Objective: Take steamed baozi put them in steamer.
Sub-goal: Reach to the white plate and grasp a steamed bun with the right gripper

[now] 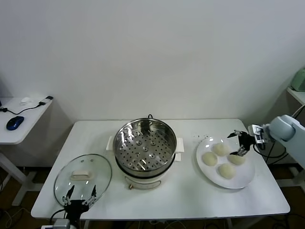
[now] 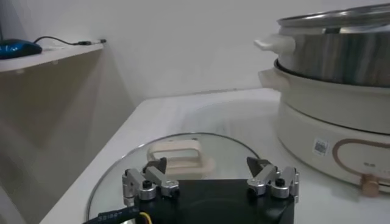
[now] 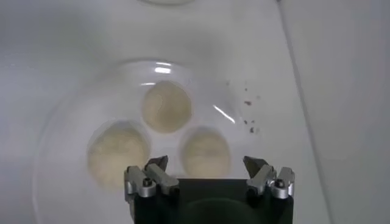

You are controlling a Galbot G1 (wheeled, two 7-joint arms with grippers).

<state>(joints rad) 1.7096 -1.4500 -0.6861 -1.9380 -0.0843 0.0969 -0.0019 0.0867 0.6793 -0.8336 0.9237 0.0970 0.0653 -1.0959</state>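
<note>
While four smooth cream baozi [image 1: 220, 149] dome the plate [image 1: 242, 181], right gripper [image 1: 241, 143] hovers, fingers spread; left gripper [image 1: 80, 194] likewise open.

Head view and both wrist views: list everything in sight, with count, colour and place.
steamed baozi: four, cream-white, on the plate, right side of table.
plate: one, white, right of the steamer.
steamer: one, shiny steel on white base, table centre, nothing inside.
glass lid: one, clear with cream handle, front left, flat on table.
table: one, white.
side desk: one, white, far left.
mouse: one, blue, on the side desk.
left gripper: jaws open, at the lid's front edge.
right gripper: jaws open, over the plate's baozi.
</note>
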